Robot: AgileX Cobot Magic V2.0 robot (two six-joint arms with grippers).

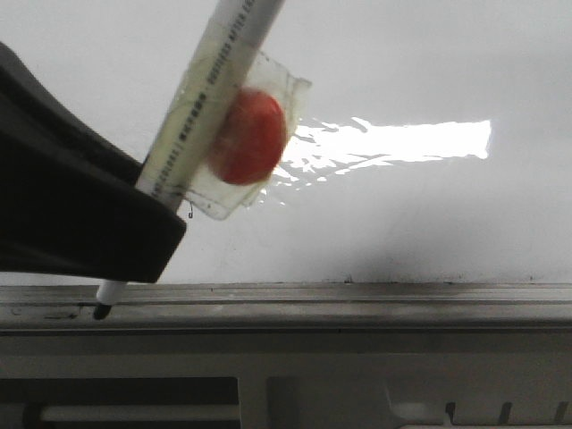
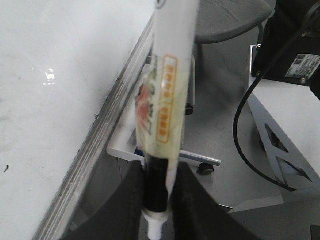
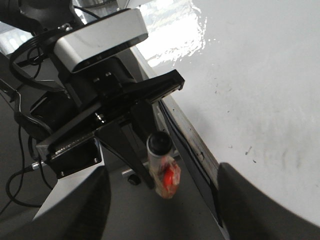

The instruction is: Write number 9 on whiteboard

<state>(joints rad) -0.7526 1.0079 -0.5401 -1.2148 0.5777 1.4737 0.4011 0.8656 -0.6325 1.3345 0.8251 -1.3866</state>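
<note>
Front view: the left gripper [image 1: 134,241] grasps a marker [image 1: 192,125], its tip over the grey rail, off the whiteboard [image 1: 429,80]; no number 9 is written yet, so the tip must next move onto the board.

Left wrist view: fingers [image 2: 192,200] clamp the marker [image 2: 165,105].

Right wrist view: only here the right gripper [image 3: 160,200] shows, spread and empty.

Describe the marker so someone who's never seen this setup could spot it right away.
Find the big glossy whiteboard and its grey rail. Near the rail, the left gripper clamps a slanted white marker, tip down. Only it carries a red disc taped to its barrel.
</note>
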